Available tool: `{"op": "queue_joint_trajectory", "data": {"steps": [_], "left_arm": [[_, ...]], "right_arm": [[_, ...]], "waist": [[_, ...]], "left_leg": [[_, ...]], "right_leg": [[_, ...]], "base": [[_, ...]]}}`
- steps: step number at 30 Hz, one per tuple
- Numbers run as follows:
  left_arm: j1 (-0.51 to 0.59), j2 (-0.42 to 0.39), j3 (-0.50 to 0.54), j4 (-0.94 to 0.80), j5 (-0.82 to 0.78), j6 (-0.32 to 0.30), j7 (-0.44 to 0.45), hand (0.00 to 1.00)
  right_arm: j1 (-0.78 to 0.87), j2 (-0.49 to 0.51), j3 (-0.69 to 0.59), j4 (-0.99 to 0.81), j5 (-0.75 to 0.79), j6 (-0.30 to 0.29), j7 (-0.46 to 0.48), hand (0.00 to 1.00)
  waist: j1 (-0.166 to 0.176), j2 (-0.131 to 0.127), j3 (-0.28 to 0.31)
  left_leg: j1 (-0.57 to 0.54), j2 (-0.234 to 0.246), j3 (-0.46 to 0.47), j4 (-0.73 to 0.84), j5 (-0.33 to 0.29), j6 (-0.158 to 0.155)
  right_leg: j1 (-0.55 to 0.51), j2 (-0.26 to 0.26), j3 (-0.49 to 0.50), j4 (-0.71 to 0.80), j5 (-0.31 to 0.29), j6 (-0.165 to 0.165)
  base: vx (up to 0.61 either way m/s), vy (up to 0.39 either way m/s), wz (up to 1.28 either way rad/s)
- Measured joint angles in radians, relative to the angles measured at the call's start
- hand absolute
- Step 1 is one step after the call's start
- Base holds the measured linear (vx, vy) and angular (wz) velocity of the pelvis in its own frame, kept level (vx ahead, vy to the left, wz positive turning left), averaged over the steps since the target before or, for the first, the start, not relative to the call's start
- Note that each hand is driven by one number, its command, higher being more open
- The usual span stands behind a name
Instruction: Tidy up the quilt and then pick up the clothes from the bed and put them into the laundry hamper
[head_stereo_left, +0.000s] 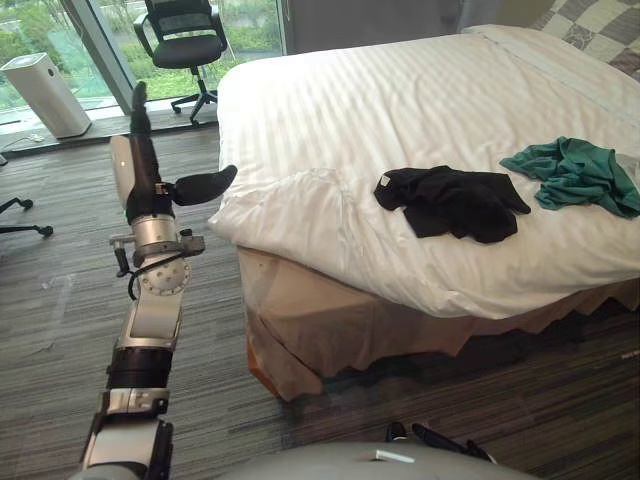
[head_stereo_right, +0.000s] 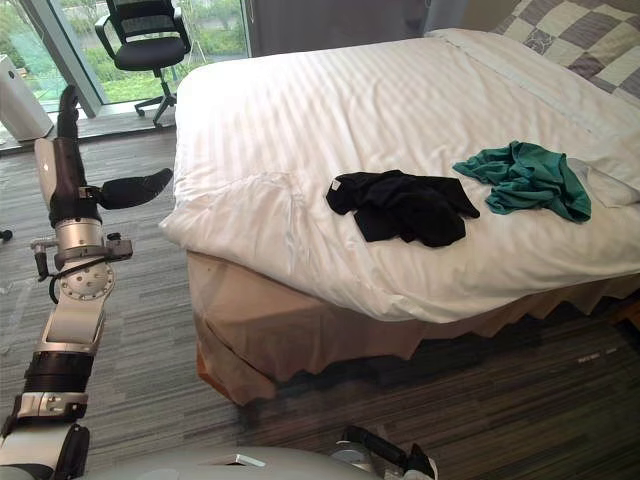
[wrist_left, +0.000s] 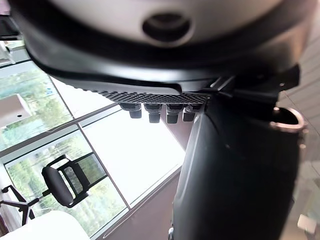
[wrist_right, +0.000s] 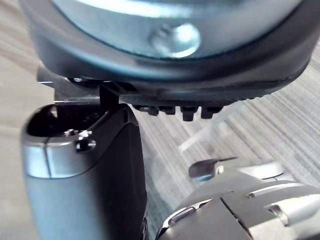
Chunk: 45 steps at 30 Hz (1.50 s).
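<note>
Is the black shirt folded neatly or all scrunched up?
Scrunched up. The black garment lies in a rumpled heap on the white quilt, edges uneven.

A white quilt (head_stereo_left: 400, 110) with faint stripes carries a black garment (head_stereo_left: 455, 200) and a teal garment (head_stereo_left: 575, 172), near a grey-and-white checked pillow (head_stereo_left: 600, 25).

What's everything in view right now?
quilt: 1, white, over the bed, rumpled at its near corner
black garment: 1, black, on the quilt
green garment: 1, teal, on the quilt, right of the black one
checked bedding: 1, grey-white, at the bed's head
office chair: 1, black, by the window
tall appliance: 1, white, left of the chair
left hand: 1, dark, raised beside the bed's corner, fingers straight
right hand: 1, dark, low over the floor
</note>
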Motion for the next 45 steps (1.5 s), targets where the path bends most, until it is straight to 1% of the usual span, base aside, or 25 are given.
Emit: {"op": "queue_joint_trajectory", "data": {"steps": [3,5,6,7,10,12,13,15,16,17,18,19,22,24,26,28,29,30,32,36,40,42,43,45], "left_arm": [[-0.076,0.013,-0.032,0.053,0.038,0.012,-0.012,1.0],[-0.129,0.018,-0.057,0.098,0.057,0.027,-0.019,1.0],[-0.146,0.018,-0.069,0.116,0.072,0.031,-0.021,1.0],[-0.192,0.018,-0.107,0.126,0.078,0.054,-0.027,1.0],[-0.273,0.018,-0.167,0.149,0.129,0.055,-0.037,1.0],[-0.319,0.018,-0.194,0.161,0.153,0.056,-0.049,1.0],[-0.36,0.018,-0.215,0.167,0.154,0.056,-0.054,1.0],[-0.422,0.018,-0.233,0.192,0.168,0.056,-0.059,1.0],[-0.449,0.018,-0.236,0.218,0.19,0.058,-0.064,1.0],[-0.463,0.018,-0.241,0.238,0.192,0.061,-0.07,1.0],[-0.47,0.019,-0.245,0.249,0.192,0.066,-0.073,1.0],[-0.491,0.018,-0.263,0.278,0.192,0.074,-0.083,1.0],[-0.514,0.018,-0.295,0.346,0.193,0.087,-0.125,1.0],[-0.528,0.014,-0.336,0.412,0.193,0.101,-0.158,1.0],[-0.537,-0.005,-0.359,0.466,0.193,0.109,-0.188,1.0],[-0.557,-0.036,-0.36,0.536,0.227,0.122,-0.205,1.0],[-0.576,-0.051,-0.361,0.594,0.241,0.125,-0.216,0.0],[-0.596,-0.064,-0.361,0.642,0.263,0.136,-0.219,0.0],[-0.62,-0.076,-0.36,0.69,0.278,0.139,-0.221,0.0],[-0.667,-0.079,-0.357,0.759,0.35,0.137,-0.219,0.0],[-0.677,-0.08,-0.357,0.808,0.385,0.136,-0.229,0.0],[-0.676,-0.08,-0.357,0.82,0.381,0.136,-0.249,0.0],[-0.67,-0.08,-0.358,0.815,0.369,0.129,-0.262,0.0],[-0.651,-0.079,-0.361,0.787,0.348,0.129,-0.272,0.0]], "right_arm": [[-0.001,0.0,0.005,-0.008,0.0,0.0,-0.001,1.0],[-0.004,0.001,0.006,-0.027,0.0,0.0,0.0,1.0],[-0.004,0.001,0.005,-0.028,0.0,-0.001,-0.001,1.0],[-0.008,0.002,0.001,-0.028,0.0,-0.001,-0.001,1.0],[-0.035,0.003,-0.008,-0.026,0.0,0.0,-0.003,1.0],[-0.052,0.003,-0.011,-0.029,0.0,-0.001,-0.005,1.0],[-0.067,0.001,-0.019,-0.035,0.0,-0.002,-0.006,1.0],[-0.085,0.002,-0.026,-0.038,0.001,-0.002,-0.013,1.0],[-0.094,0.005,-0.026,-0.041,0.001,-0.003,-0.016,1.0],[-0.103,0.007,-0.026,-0.048,0.001,-0.004,-0.02,1.0],[-0.111,0.007,-0.026,-0.051,0.0,-0.003,-0.022,1.0],[-0.117,0.007,-0.026,-0.057,0.0,-0.003,-0.025,1.0],[-0.132,0.01,-0.033,-0.057,0.001,-0.005,-0.026,1.0],[-0.15,0.01,-0.038,-0.056,0.0,-0.004,-0.03,1.0],[-0.158,0.009,-0.042,-0.057,0.001,-0.003,-0.034,1.0],[-0.169,0.009,-0.043,-0.057,0.001,-0.003,-0.039,1.0],[-0.179,0.009,-0.043,-0.056,0.001,0.0,-0.041,1.0],[-0.191,0.009,-0.043,-0.055,0.001,0.003,-0.043,1.0],[-0.198,0.009,-0.042,-0.055,0.001,0.004,-0.043,1.0],[-0.211,0.001,-0.042,-0.055,0.001,0.015,-0.043,1.0],[-0.219,-0.001,-0.042,-0.055,0.001,0.021,-0.042,1.0],[-0.219,-0.006,-0.042,-0.055,0.001,0.022,-0.04,1.0],[-0.219,-0.011,-0.042,-0.055,0.001,0.022,-0.037,1.0],[-0.219,-0.015,-0.041,-0.055,0.0,0.022,-0.032,1.0]], "waist": [[-0.005,0.001,0.001],[-0.025,0.007,0.004],[-0.028,0.009,0.005],[-0.031,0.009,0.006],[-0.044,0.009,0.021],[-0.054,0.015,0.048],[-0.055,0.019,0.065],[-0.061,0.017,0.088],[-0.073,0.016,0.104],[-0.083,0.016,0.117],[-0.088,0.017,0.124],[-0.09,0.017,0.145],[-0.104,0.018,0.158],[-0.111,0.021,0.182],[-0.111,0.024,0.2],[-0.112,0.024,0.215],[-0.113,0.021,0.217],[-0.116,0.019,0.225],[-0.114,0.019,0.237],[-0.109,0.02,0.239],[-0.109,0.023,0.24],[-0.109,0.032,0.245],[-0.109,0.041,0.244],[-0.11,0.046,0.243]], "left_leg": [[-0.017,0.0,0.0,-0.002,0.005,0.0],[-0.025,0.0,0.0,-0.006,0.008,-0.001],[-0.029,-0.001,0.0,-0.006,0.009,-0.002],[-0.054,-0.001,0.001,-0.001,0.009,-0.002],[-0.089,-0.015,0.008,0.001,0.014,0.003],[-0.095,-0.018,0.02,0.002,0.014,0.003],[-0.116,-0.027,0.032,0.003,0.015,0.005],[-0.149,-0.043,0.045,0.006,0.019,0.011],[-0.166,-0.049,0.048,0.016,0.019,0.012],[-0.173,-0.052,0.049,0.025,0.019,0.013],[-0.178,-0.052,0.051,0.03,0.018,0.014],[-0.18,-0.052,0.056,0.037,0.014,0.019],[-0.216,-0.052,0.058,0.052,0.008,0.027],[-0.216,-0.051,0.061,0.059,0.008,0.027],[-0.218,-0.051,0.062,0.065,0.006,0.028],[-0.227,-0.05,0.062,0.073,0.004,0.029],[-0.237,-0.05,0.061,0.076,0.004,0.029],[-0.248,-0.049,0.059,0.087,0.004,0.03],[-0.249,-0.049,0.057,0.09,0.004,0.03],[-0.243,-0.048,0.063,0.089,0.004,0.03],[-0.229,-0.048,0.069,0.086,0.003,0.03],[-0.21,-0.047,0.066,0.083,0.002,0.028],[-0.207,-0.047,0.056,0.083,0.002,0.028],[-0.202,-0.046,0.045,0.082,0.002,0.028]], "right_leg": [[-0.02,0.001,0.0,0.0,0.001,0.001],[-0.032,0.002,-0.003,0.0,0.003,0.0],[-0.035,0.002,-0.002,0.001,0.004,0.001],[-0.059,0.0,0.004,0.006,0.007,-0.001],[-0.099,-0.007,0.01,0.006,0.024,-0.004],[-0.114,-0.013,0.029,0.006,0.034,-0.005],[-0.144,-0.021,0.044,0.006,0.049,-0.006],[-0.184,-0.034,0.063,0.006,0.06,-0.001],[-0.199,-0.041,0.07,0.006,0.066,0.0],[-0.203,-0.045,0.073,0.006,0.069,0.001],[-0.208,-0.046,0.077,0.006,0.072,0.0],[-0.21,-0.046,0.085,0.006,0.074,0.001],[-0.242,-0.047,0.09,0.006,0.076,0.002],[-0.241,-0.047,0.095,0.006,0.076,0.003],[-0.241,-0.047,0.1,0.006,0.077,0.004],[-0.245,-0.048,0.102,0.006,0.078,0.006],[-0.254,-0.048,0.103,0.006,0.081,0.006],[-0.259,-0.049,0.103,0.007,0.082,0.006],[-0.259,-0.049,0.103,0.007,0.083,0.007],[-0.255,-0.048,0.105,0.007,0.084,0.005],[-0.245,-0.047,0.109,0.007,0.083,0.004],[-0.222,-0.045,0.103,0.007,0.08,-0.001],[-0.214,-0.046,0.092,0.007,0.078,-0.003],[-0.207,-0.047,0.081,0.007,0.077,-0.005]], "base": [[-0.02,-0.02,0.0],[0.0,0.0,0.0],[0.0,0.0,0.0],[0.0,0.0,0.0],[-0.01,0.008,-0.05],[-0.05,0.023,-0.2],[-0.08,0.026,-0.27],[-0.09,0.027,-0.21],[-0.11,0.017,-0.12],[-0.09,0.002,-0.07],[-0.08,-0.01,-0.09],[-0.11,-0.028,-0.12],[-0.08,-0.037,-0.03],[-0.08,-0.063,-0.04],[-0.08,-0.05,-0.04],[-0.09,-0.05,0.0],[-0.09,-0.055,0.03],[-0.11,-0.067,0.03],[-0.09,-0.058,0.02],[-0.05,-0.04,-0.03],[-0.04,-0.035,-0.05],[-0.04,-0.029,0.05],[-0.05,-0.026,0.14],[-0.04,-0.031,0.18]]}}
